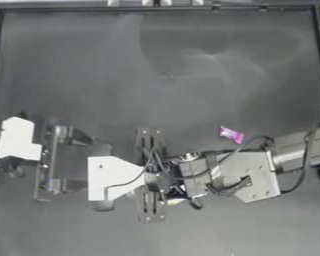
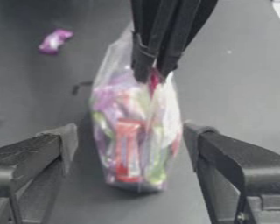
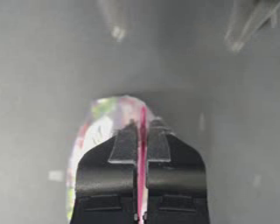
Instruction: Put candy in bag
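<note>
The bag (image 2: 133,140), clear plastic with colourful sweets inside, hangs upright over the table. My right gripper (image 2: 151,74) is shut on its pink-red seal strip (image 3: 141,131), and the bag (image 3: 98,127) bulges out beyond the jaws. In the left wrist view my left gripper (image 2: 131,135) stands open, one jaw on each side of the bag and neither touching it. From above, the left gripper (image 1: 151,175) and right gripper (image 1: 171,187) meet at the table's front middle, with only a sliver of bag (image 1: 176,201) showing. The candy (image 1: 231,134), in a purple-pink wrapper, lies loose on the table behind the right arm; it also shows as the candy (image 2: 54,40).
The dark table (image 1: 156,65) stretches bare behind the arms up to its raised back edge. The right arm's white wrist block (image 1: 246,175) sits well to the left of the candy. The left arm's white block (image 1: 112,177) lies left of the grippers.
</note>
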Tool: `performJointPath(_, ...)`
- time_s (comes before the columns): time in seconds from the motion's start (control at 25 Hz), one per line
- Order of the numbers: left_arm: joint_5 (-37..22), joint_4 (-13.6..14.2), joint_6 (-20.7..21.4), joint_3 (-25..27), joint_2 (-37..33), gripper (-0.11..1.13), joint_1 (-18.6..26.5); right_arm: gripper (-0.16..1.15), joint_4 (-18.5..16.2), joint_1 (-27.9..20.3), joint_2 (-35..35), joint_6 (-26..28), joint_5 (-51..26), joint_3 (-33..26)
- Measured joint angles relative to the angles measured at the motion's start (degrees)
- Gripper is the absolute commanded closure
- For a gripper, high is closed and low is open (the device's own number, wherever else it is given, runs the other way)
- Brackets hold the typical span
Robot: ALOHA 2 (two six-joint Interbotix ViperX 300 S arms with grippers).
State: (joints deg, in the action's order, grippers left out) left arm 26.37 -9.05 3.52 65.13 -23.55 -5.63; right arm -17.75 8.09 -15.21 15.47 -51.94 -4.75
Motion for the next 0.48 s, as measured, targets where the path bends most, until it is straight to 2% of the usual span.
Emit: performJointPath(0.48,5.98,-3.60,0.00,-3.25,8.26,0.01,-3.25,0.94,-1.49,0.00,0.00,0.79,0.62,0.97)
